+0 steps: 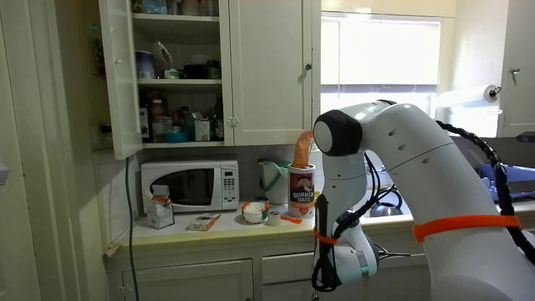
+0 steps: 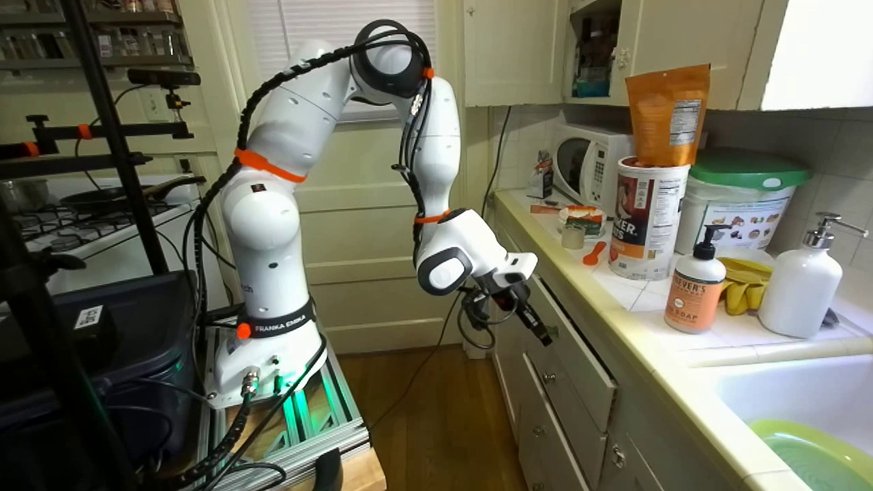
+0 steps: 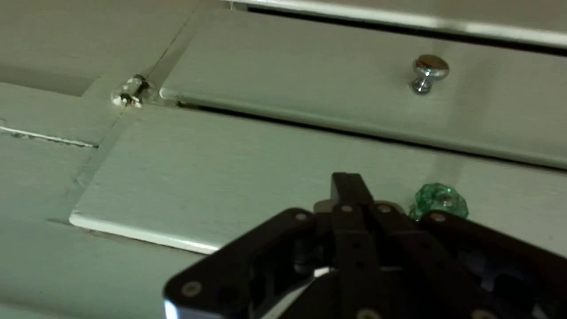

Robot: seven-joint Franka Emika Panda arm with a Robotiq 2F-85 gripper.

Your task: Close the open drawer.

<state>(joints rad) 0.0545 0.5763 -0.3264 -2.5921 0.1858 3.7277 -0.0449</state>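
Along the front of the kitchen units, a white jointed robot arm (image 1: 430, 175) with orange bands is arching over and hanging low at its far end. There, a black two-fingered claw (image 3: 349, 188) is presenting a narrow profile, both fingers standing together. Just beyond it, a shallow, wide, white-painted drawer (image 3: 274, 168) with a faceted green glass knob (image 3: 442, 200) is sitting directly beneath a white-tiled, yellow-edged surface (image 1: 179, 240); the views are not establishing whether the claw is touching the drawer or whether the drawer is sitting fully flush. Directly below, a white lower front (image 2: 569, 409) with a round chrome knob (image 2: 549, 377) is running parallel. Above, the surface is carrying a tall Quaker Oats canister (image 1: 301, 194), an orange pouch (image 2: 665, 116) projecting over its rim. Farther along, a white microwave (image 2: 607, 170) is standing beneath a white wall cupboard (image 1: 225, 71), whose door is hanging open.
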